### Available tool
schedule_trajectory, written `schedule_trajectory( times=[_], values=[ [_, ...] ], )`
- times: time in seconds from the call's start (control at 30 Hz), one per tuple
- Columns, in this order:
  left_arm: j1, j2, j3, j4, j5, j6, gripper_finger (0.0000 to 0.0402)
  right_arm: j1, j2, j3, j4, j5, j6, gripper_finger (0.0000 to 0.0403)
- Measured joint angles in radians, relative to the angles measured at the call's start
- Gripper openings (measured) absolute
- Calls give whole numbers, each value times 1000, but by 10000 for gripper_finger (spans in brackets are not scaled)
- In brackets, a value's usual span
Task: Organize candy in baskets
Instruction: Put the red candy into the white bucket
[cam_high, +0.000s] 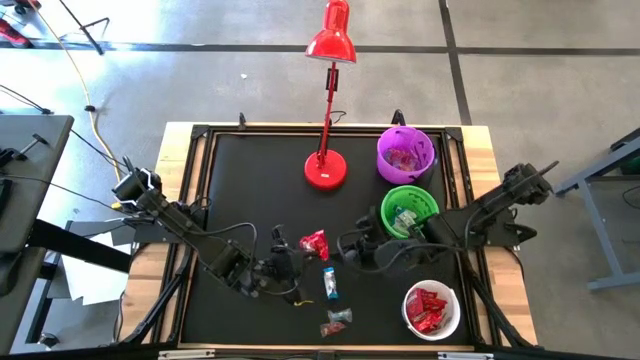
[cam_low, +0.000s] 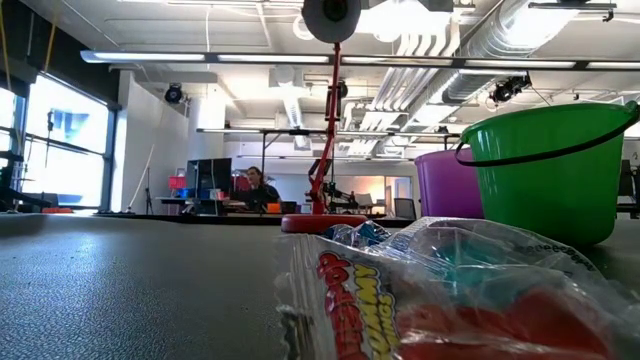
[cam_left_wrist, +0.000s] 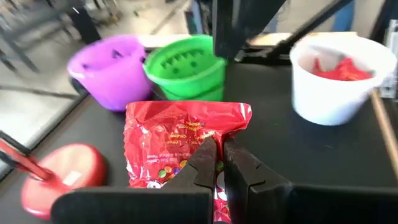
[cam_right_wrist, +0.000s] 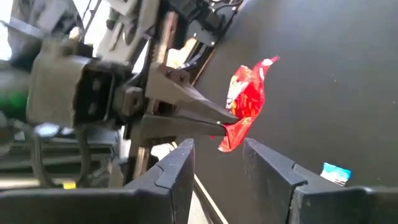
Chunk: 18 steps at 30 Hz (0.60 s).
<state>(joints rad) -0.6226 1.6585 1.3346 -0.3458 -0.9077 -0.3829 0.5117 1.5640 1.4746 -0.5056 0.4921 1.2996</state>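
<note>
My left gripper (cam_high: 298, 247) is shut on a red candy packet (cam_high: 315, 243) over the middle of the black mat. My right gripper (cam_high: 346, 246) stands open just right of that packet, touching nothing; its wrist view shows its two fingers (cam_right_wrist: 217, 155) apart, short of the packet (cam_right_wrist: 247, 102). The purple basket (cam_high: 405, 153), the green basket (cam_high: 408, 210) and the white basket (cam_high: 432, 308) line the mat's right side. The white basket holds red candy. A blue-and-white candy (cam_high: 330, 283) and a dark one (cam_high: 338, 320) lie flat on the mat near the front. My left gripper pinches the red packet between its two fingertips (cam_left_wrist: 208, 155) at one end of the wrapper (cam_right_wrist: 231, 132). The fingers come from the table's left, slanting slightly down. The packet sticks out beyond the tips, clear of the mat.
A red desk lamp stands on its round base (cam_high: 325, 170) at the back centre, left of the purple basket. In the low view a clear wrapped candy (cam_low: 440, 295) lies close to the camera, with the green basket (cam_low: 550, 170) behind it. A wooden rim (cam_high: 175, 180) borders the mat.
</note>
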Motion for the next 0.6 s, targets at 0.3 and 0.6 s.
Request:
schedule_trajectory(
  times=[0.3, 0.6],
  values=[
    [-9, 0, 0, 12, -75, 73, 0, -52, 0, 0, 3, -6, 42, 133],
    [-6, 0, 0, 157, -108, 242, 0, -100, 0, 0, 2, -24, 47, 133]
  ],
)
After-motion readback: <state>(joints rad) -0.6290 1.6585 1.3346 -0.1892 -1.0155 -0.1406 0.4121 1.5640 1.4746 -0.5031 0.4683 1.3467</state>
